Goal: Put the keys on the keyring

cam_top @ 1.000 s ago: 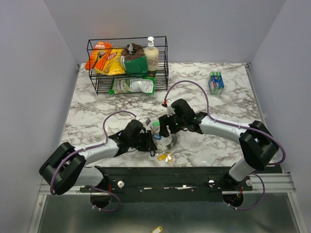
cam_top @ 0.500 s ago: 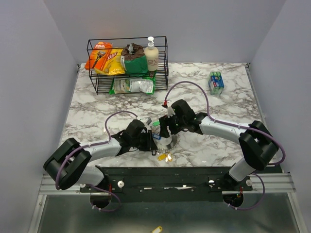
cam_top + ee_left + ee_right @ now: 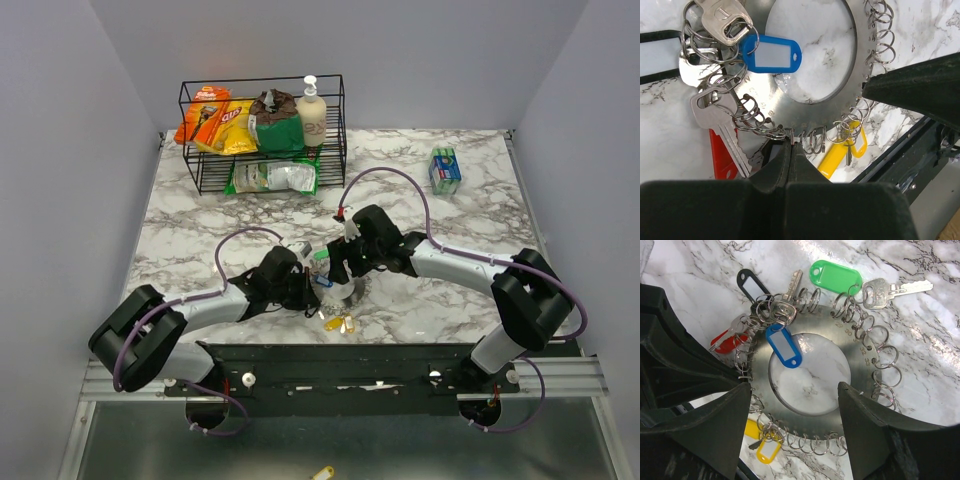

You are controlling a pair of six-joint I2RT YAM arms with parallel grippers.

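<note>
Left pincer [image 3: 792, 146] is finishing its closing — tips meeting at the keyring's [image 3: 801, 118] near rim. Right pincer [image 3: 794, 391] is hovering wide above.

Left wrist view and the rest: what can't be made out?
- Left wrist: the shut jaws of the left gripper cover the near rim of the keyring; whether they pinch anything is hidden.
- Left wrist: a key overlaps the red tag.
- Right wrist: the right gripper partly hides the yellow tags.
- Top external: both grippers cover part of the keyring.
</note>
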